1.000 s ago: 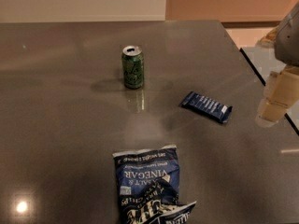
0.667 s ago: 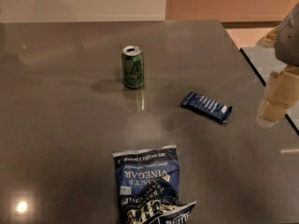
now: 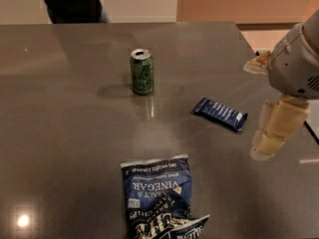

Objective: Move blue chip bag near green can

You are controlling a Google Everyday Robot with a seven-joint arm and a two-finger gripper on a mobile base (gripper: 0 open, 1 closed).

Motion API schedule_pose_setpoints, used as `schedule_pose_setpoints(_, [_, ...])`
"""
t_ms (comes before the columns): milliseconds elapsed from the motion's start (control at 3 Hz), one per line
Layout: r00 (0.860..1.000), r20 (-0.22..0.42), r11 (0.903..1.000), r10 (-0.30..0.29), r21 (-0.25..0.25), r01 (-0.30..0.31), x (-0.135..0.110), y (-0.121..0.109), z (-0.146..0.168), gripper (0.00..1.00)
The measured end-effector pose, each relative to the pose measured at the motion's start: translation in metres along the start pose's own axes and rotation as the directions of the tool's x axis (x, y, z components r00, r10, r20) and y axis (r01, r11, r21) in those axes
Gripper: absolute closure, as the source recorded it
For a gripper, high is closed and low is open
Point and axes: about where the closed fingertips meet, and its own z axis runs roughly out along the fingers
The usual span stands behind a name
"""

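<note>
Blue chip bag [image 3: 157,193] well apart from green can [image 3: 142,72]; claw [image 3: 263,152] hangs right, state unclear

The can [image 3: 142,72] is standing upright on the table [image 3: 60,133], toward its far side. The chip bag [image 3: 159,195] is lying flat well in front of the can, slightly to its right, at the table's near edge. The bar wrapper [image 3: 220,113] is lying to the right of the can and somewhat nearer, apart from both. The gripper [image 3: 264,148] is hanging farther right of the can, just beyond the wrapper, above the table's right side. A person [image 3: 72,1] is standing behind the can, past the far edge.
</note>
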Motion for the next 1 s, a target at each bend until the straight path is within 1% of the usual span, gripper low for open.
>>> schedule_pose_setpoints(333, [0.997,0.075,0.9962,-0.038,-0.076,0.043,-0.022,0.033,0.024,0.0])
schedule_pose_setpoints(667, [0.988,0.144,0.9872,-0.057,-0.14,0.077,-0.043,0.066,0.048,0.0])
schedule_pose_setpoints(1000, [0.977,0.195,0.9755,-0.082,-0.185,0.119,-0.06,0.099,0.069,0.0])
